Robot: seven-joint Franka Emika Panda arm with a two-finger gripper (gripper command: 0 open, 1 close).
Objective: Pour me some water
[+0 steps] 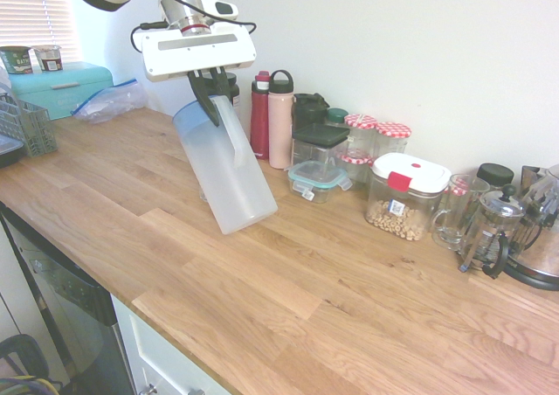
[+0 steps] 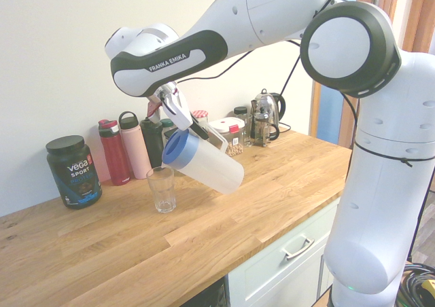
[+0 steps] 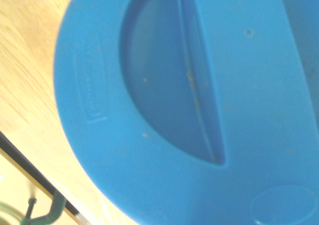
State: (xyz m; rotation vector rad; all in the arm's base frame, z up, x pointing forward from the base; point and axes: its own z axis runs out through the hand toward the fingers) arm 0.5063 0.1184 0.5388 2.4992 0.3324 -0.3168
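Note:
A translucent white pitcher with a blue lid hangs tilted above the wooden counter. My gripper is shut on its handle, and the lid end leans toward a clear drinking glass. The glass stands upright on the counter just below the lid's rim and looks empty. No stream of water shows. The pitcher hides the glass in the first exterior view. The blue lid fills the wrist view.
Against the wall stand a red bottle, a pink bottle, storage jars, a food container, a French press and a dark protein tub. A teal bread box and a dish rack sit at one end.

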